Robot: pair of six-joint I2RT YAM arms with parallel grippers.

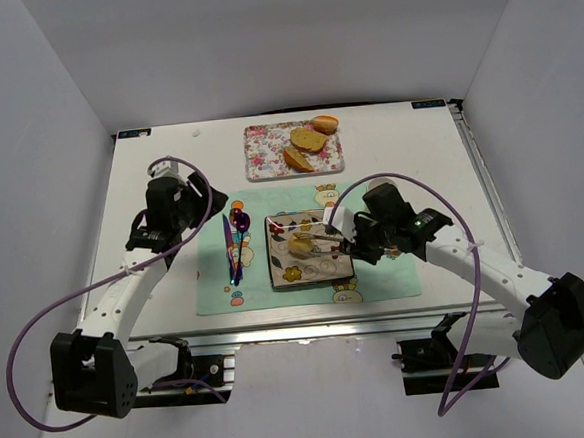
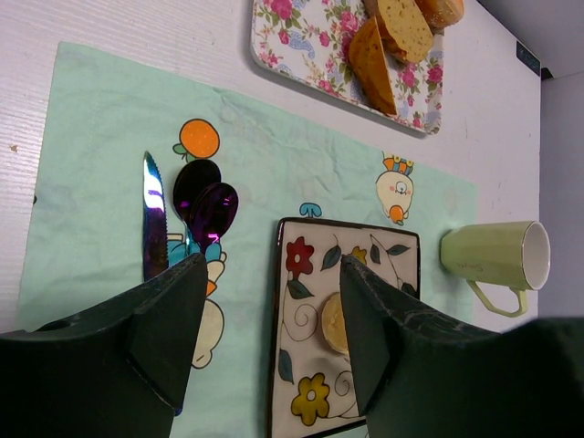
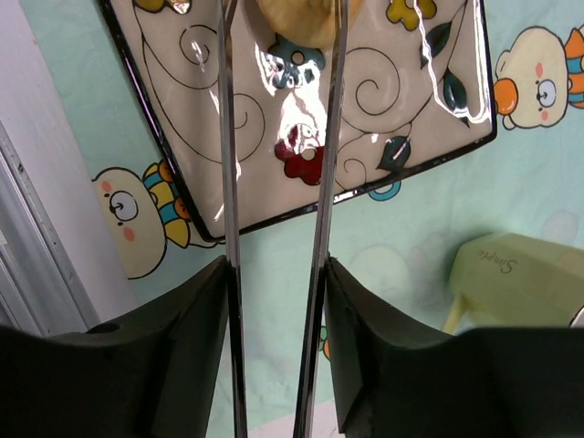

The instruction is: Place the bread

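The bread (image 1: 300, 245), a small round pale yellow disc, lies on the square flower-patterned plate (image 1: 326, 268). It also shows in the left wrist view (image 2: 332, 321) and at the top edge of the right wrist view (image 3: 306, 18). My right gripper (image 1: 359, 246) (image 3: 274, 260) holds metal tongs (image 3: 324, 164), whose two arms reach over the plate (image 3: 401, 100) to either side of the bread. My left gripper (image 1: 214, 200) (image 2: 274, 265) is open and empty, above the placemat left of the plate (image 2: 306, 274).
A green placemat (image 1: 376, 273) lies under the plate. A knife (image 2: 153, 214) and a purple spoon (image 2: 205, 205) lie left of the plate. A pale green mug (image 2: 497, 255) stands upright to the right. A floral tray (image 1: 267, 146) at the back holds toasted slices (image 1: 306, 138) and a bun (image 1: 326, 124).
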